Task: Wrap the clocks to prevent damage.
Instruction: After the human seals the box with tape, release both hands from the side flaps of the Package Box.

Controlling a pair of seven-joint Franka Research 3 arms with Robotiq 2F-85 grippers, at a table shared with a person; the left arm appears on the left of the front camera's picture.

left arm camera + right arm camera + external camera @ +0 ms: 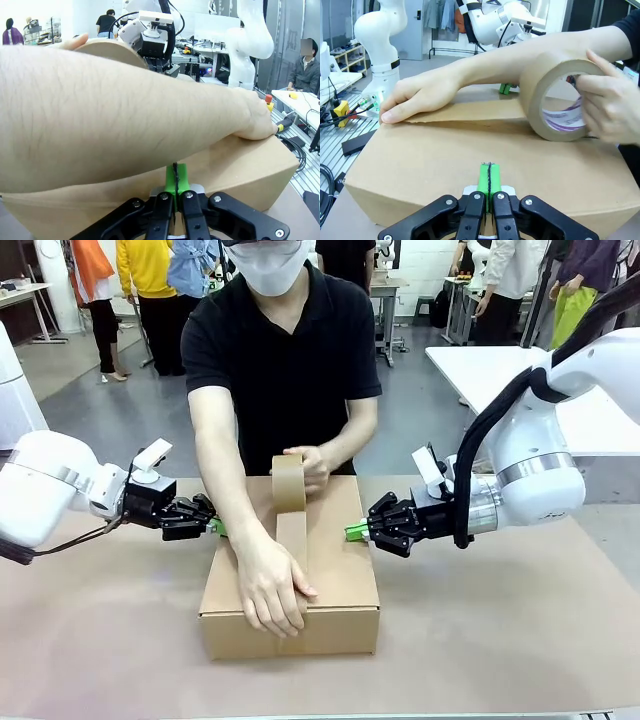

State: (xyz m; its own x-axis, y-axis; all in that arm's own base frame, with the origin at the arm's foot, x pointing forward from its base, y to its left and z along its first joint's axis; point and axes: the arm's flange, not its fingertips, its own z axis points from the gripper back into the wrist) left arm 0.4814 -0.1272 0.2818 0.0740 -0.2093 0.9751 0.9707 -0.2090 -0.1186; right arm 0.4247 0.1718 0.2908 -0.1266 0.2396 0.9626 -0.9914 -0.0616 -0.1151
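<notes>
Box closed, person's tape roll half across the seam; left hand and right hand clenched empty, resting on its top near the sides.

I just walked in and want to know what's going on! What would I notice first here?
A person is taping a cardboard box shut in the middle of the table: one hand presses the tape down at the near edge, the other holds the tape roll at the far end. The left gripper and right gripper, jaws shut, rest on the box's top near its left and right edges.
</notes>
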